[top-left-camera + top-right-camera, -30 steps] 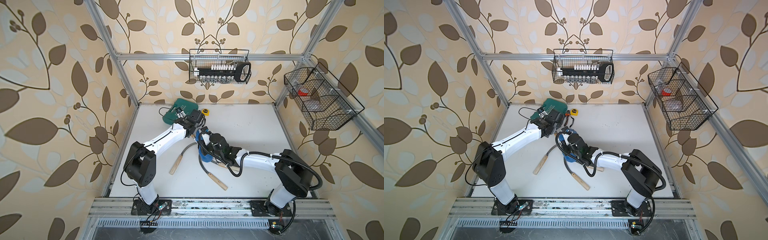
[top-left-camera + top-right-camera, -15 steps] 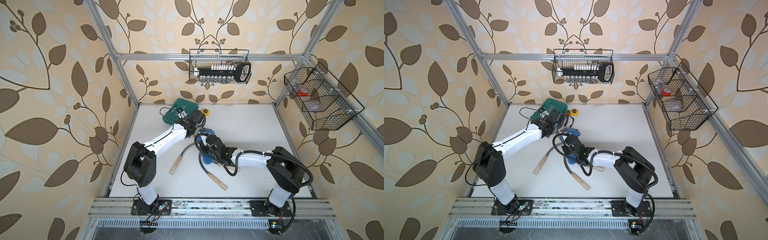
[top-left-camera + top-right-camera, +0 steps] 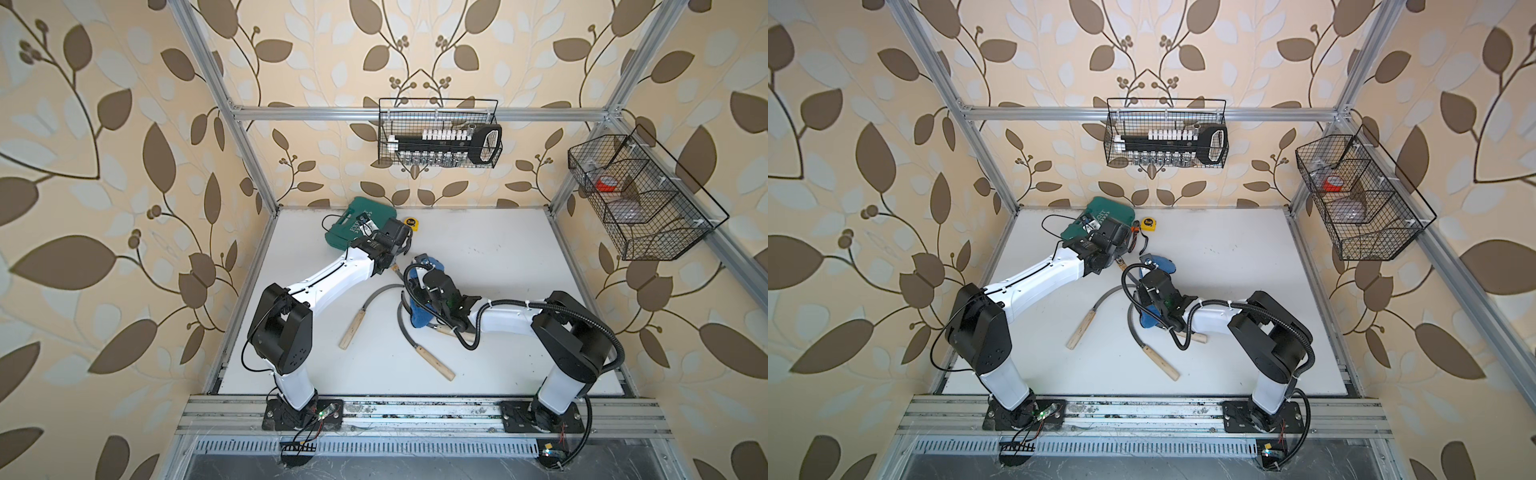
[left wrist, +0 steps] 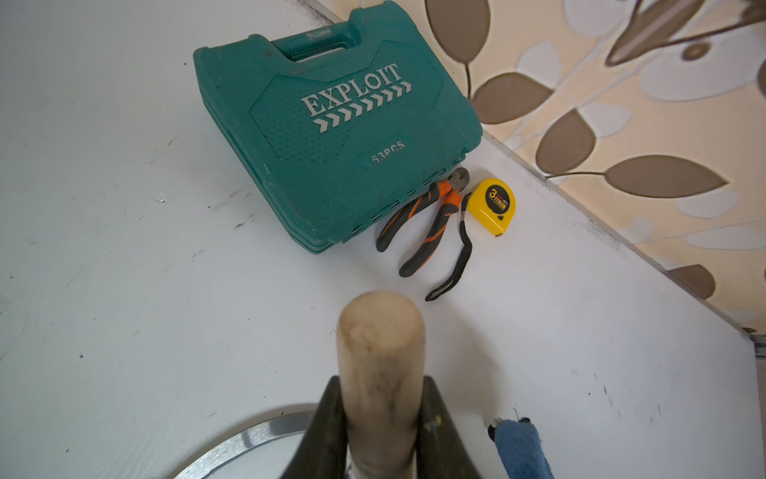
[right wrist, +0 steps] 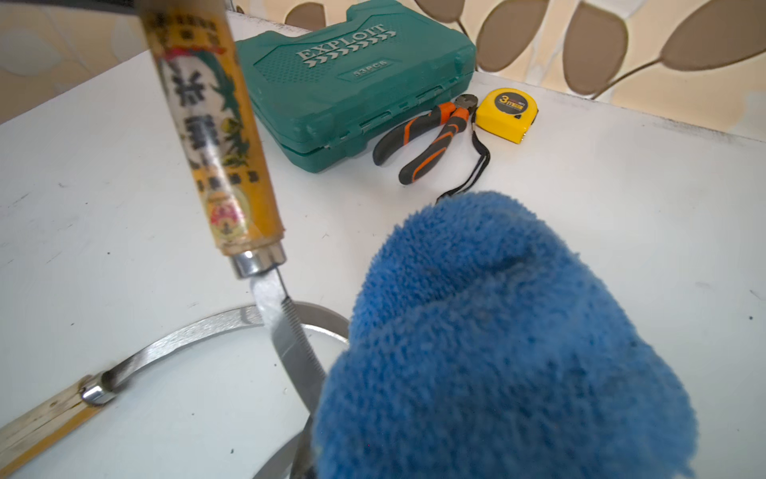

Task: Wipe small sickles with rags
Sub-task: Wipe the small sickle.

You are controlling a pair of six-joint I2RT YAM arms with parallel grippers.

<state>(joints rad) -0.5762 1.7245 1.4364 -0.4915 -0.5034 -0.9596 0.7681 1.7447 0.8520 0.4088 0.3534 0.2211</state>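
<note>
At the left, the left gripper [image 4: 381,431] is seen clamped on the held sickle [image 5: 215,137]. Its two dark fingers [image 4: 327,431] are pressed against opposite sides of the pale wooden handle [image 4: 379,352], whose rounded butt end projects beyond them towards the teal tool case [image 4: 331,124]. The handle is judged stiff, light and dry enough for a sure hold, though, being round, it may be twisted in the jaws if pushed sideways. It is the proper place to be gripped, since the blade [image 5: 290,344] is thin, toothed along one edge and likely to snag or cut. The blade is carried down from the handle's metal ferrule [image 5: 257,261] towards the white table [image 3: 519,291] and is met by the edge of the blue microfibre cloth [image 5: 497,331]. Whether it is wrapped by the cloth or only touched cannot be told. Three more are seen lying flat on the table: a second sickle [image 3: 352,331] left of the cloth, a third sickle [image 3: 435,363] nearer the robot's bases, and a fourth sickle [image 3: 1198,338] largely covered by the right arm [image 3: 1217,316]. At the right, the cloth is judged soft, limp and very light, best taken as a bunch. It is draped over the right gripper [image 3: 1150,266], so its fingertips are hidden; they are taken to be closed tight on a fold of it.
</note>
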